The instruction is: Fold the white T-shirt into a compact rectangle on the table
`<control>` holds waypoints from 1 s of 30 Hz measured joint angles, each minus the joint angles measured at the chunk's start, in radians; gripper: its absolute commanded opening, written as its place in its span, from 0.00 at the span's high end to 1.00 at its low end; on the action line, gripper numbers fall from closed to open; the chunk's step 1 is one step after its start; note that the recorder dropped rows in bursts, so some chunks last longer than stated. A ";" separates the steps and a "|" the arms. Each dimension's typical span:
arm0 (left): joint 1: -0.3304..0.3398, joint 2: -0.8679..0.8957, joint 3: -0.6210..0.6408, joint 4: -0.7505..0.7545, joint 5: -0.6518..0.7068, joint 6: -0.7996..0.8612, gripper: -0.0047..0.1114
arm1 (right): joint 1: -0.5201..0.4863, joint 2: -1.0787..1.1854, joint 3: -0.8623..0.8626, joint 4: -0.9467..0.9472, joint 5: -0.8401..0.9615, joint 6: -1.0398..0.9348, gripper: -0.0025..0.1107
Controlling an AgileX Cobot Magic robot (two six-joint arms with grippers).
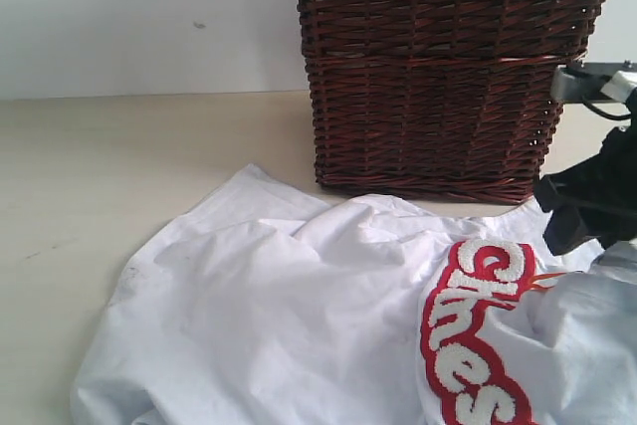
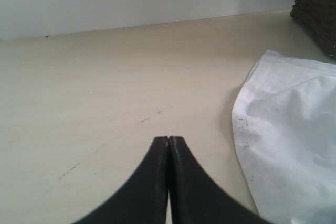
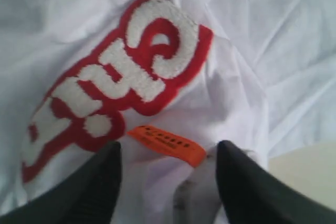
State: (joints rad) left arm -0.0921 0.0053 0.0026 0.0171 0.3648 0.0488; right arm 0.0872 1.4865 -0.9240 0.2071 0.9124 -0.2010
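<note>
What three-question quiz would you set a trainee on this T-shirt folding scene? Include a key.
1. True or false: the left gripper is shut and holds nothing.
2. What stands behind the white T-shirt? A) dark wicker basket B) plastic bucket C) cardboard box
3. What colour is the tag seen in front of the right gripper?
Key: 1 true; 2 A; 3 orange.

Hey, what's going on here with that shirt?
A two-armed robot is set to fold a white T-shirt that lies crumpled on the table in front of a wicker basket. The right fingers are spread open over the red lettering, beside an orange tag. The left fingers are shut, empty, over bare table next to the shirt's edge. No neat fold shows yet.
</note>
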 measured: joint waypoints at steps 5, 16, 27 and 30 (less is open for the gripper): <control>0.000 0.000 0.000 0.000 0.000 0.000 0.96 | -0.004 0.096 0.000 -0.067 0.028 0.074 0.46; 0.000 0.000 0.000 0.000 0.001 0.000 0.96 | -0.004 0.062 0.000 0.357 0.138 -0.318 0.98; 0.000 0.000 0.000 0.000 0.001 0.000 0.96 | -0.003 -0.048 0.000 0.964 -0.134 -0.636 0.79; 0.000 0.000 0.000 0.000 0.001 0.000 0.96 | -0.003 0.010 0.000 0.631 -0.187 -0.418 0.52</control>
State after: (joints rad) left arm -0.0921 0.0053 0.0026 0.0171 0.3657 0.0488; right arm 0.0846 1.4968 -0.9240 0.8379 0.7250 -0.6189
